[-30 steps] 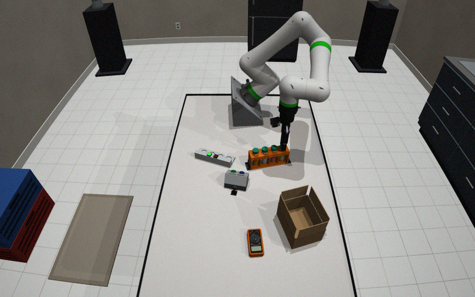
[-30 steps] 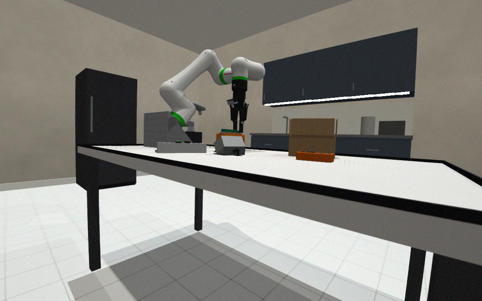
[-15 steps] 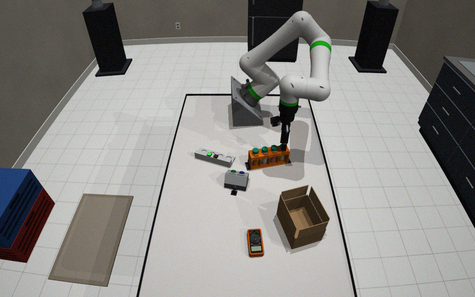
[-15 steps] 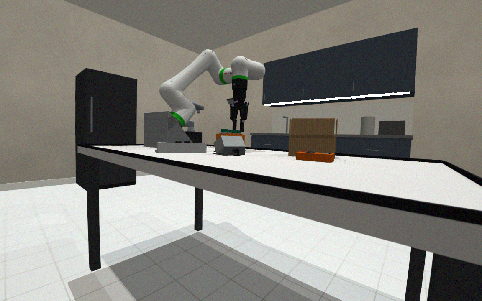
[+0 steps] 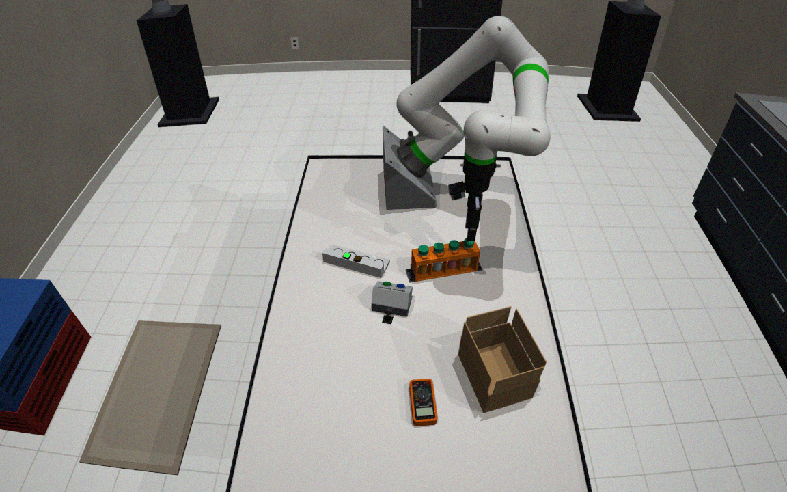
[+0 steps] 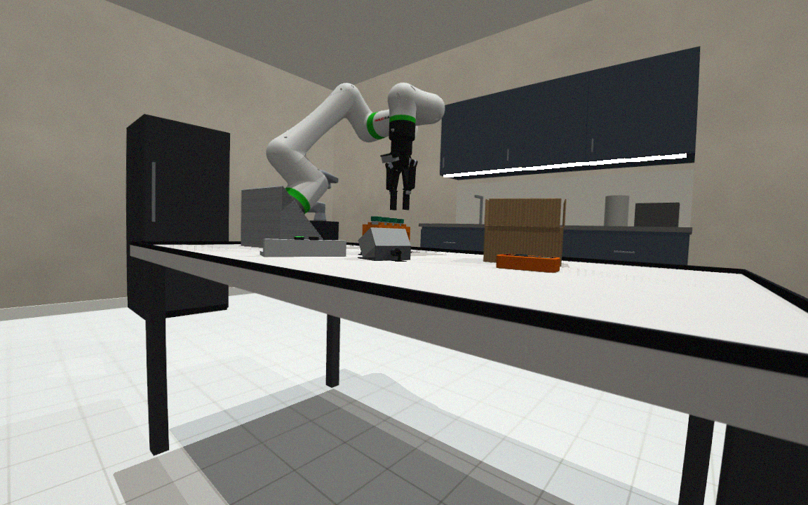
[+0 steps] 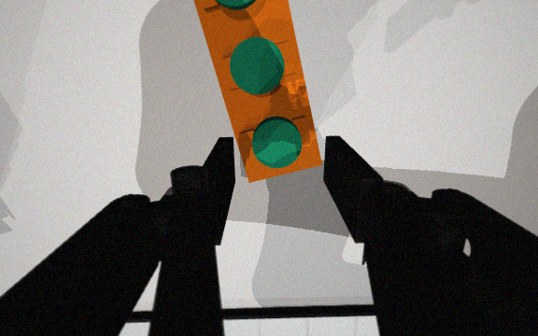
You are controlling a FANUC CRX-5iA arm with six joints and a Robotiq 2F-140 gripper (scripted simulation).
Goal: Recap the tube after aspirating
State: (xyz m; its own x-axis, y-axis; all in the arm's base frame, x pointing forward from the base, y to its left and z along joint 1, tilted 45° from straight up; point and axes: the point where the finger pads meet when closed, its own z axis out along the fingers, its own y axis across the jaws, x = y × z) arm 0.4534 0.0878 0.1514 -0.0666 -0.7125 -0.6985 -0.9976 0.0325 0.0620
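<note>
Green lamp lit, all four caps on the station — hand partly open, empty, above the end cap; READY likely remains

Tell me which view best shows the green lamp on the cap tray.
The top view: the lit green lamp shows plainly from above on the grey cap tray. The exterior view shows only a thin green glint on the tray's top edge. The wrist view does not show the tray at all.
</note>
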